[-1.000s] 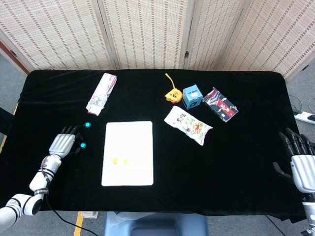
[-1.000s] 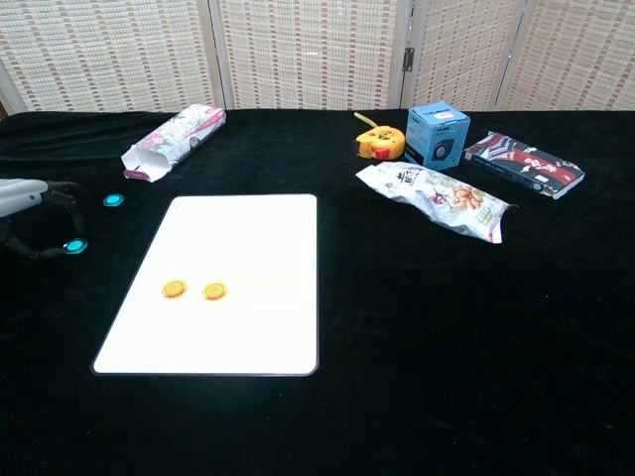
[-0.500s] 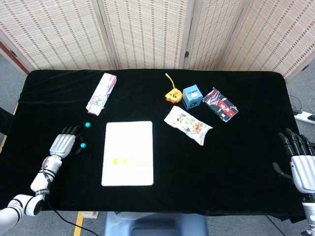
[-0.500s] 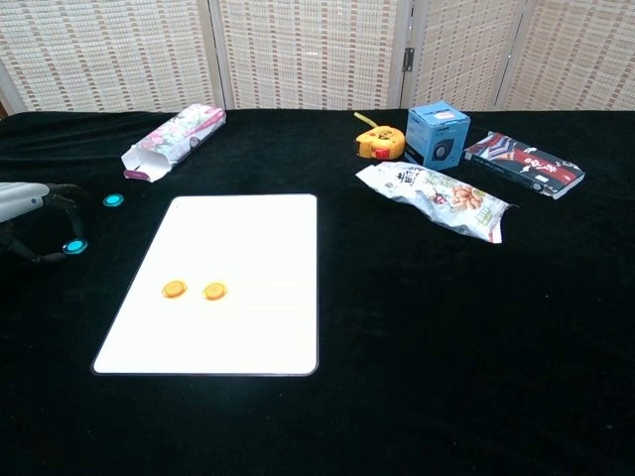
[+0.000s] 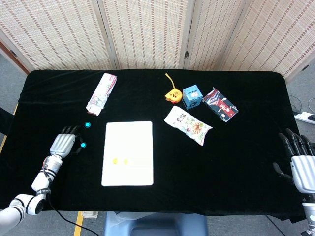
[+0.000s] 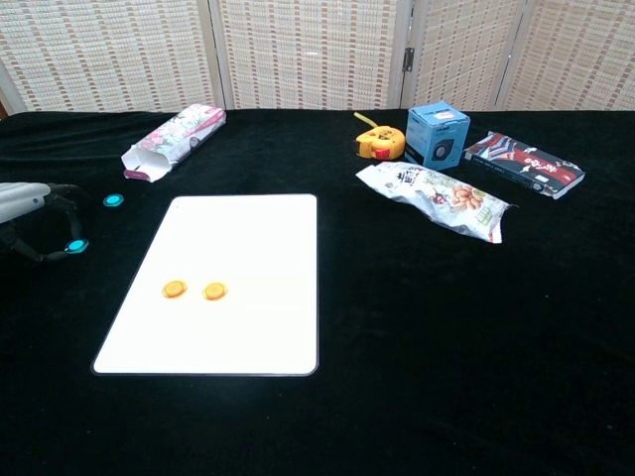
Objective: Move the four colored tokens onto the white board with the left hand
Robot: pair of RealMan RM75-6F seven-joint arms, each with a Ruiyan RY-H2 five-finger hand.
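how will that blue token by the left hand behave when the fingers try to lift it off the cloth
The blue token looks like a thin flat disc, so probably light and hard to get under. Lying flat on the black cloth, it will likely slide rather than roll. The left hand is right beside it.

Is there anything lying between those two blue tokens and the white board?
Nothing visible does. Only bare black cloth separates the near blue token and the far blue token from the white board.

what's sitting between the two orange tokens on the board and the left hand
One teal token lies there, on the black cloth off the white board's left edge, right at the left hand's fingers. The chest view shows it best; otherwise only board and cloth.
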